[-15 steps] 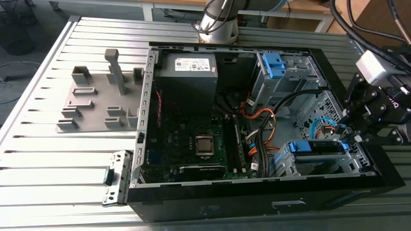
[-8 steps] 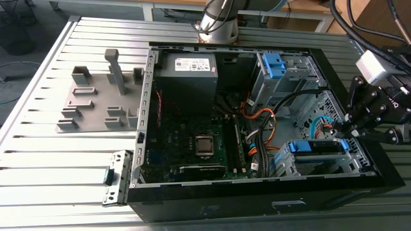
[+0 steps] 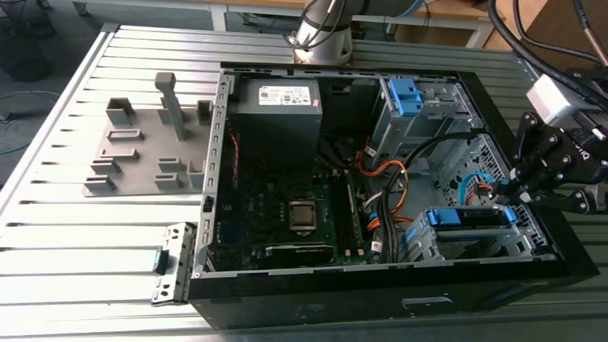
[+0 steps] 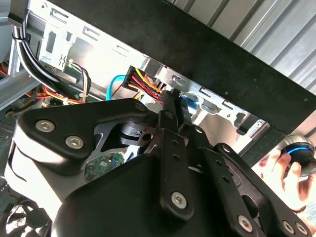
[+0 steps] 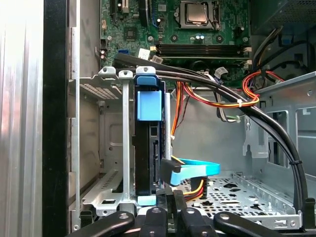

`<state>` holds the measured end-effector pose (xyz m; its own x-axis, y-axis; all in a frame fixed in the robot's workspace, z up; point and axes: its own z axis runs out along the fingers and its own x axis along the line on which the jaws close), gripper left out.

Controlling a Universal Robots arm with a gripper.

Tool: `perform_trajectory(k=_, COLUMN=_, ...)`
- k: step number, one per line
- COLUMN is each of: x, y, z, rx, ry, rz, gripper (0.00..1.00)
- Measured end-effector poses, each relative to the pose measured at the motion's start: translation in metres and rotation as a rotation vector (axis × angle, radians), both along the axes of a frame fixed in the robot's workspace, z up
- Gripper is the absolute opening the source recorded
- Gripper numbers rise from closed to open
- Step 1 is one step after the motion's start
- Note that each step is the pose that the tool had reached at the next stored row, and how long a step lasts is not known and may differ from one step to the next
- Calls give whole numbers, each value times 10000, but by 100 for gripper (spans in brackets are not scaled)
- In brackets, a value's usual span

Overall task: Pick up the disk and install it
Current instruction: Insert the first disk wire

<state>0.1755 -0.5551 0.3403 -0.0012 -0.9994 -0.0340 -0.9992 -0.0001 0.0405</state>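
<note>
Slatted aluminium table [image 3: 57, 228] with an open PC case [image 3: 314, 310] flat on it. Grey fixture plate [image 3: 142, 149] sits to the exterior view's left, desk legs behind. Disk [image 3: 465, 216] is seated on edge in the drive cage [image 3: 520, 239], blue carrier frame showing and blue data cable [image 5: 195, 169] at its end. Gripper [image 3: 508, 191] is just beside that cabled end, fingers drawn together with nothing visible between them. Contact with the disk: can't tell.

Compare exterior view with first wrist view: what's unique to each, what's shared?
Exterior view: grey moulded fixture tray on the slatted metal table, plus grey power-supply box with white sticker. First wrist view: where the flat blue cable reaches the edge of the blue-framed hard disk. Both: that disk in the metal drive cage, green motherboard, black gripper.
</note>
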Motion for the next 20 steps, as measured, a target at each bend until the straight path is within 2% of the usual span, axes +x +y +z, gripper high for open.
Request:
perform_trajectory(k=3, x=-26, y=0, z=0, rx=7, ry=-3, rz=1, gripper=17)
perform_trajectory(k=7, x=-103, y=0, z=0, rx=99, ry=-13, rz=-1, gripper=17)
perform_trajectory(k=14, x=-167, y=-78, z=0, rx=99, ry=-15, rz=-2, gripper=17)
perform_trajectory(k=20, x=-168, y=-85, z=-19, rx=103, ry=-15, rz=-1, gripper=17)
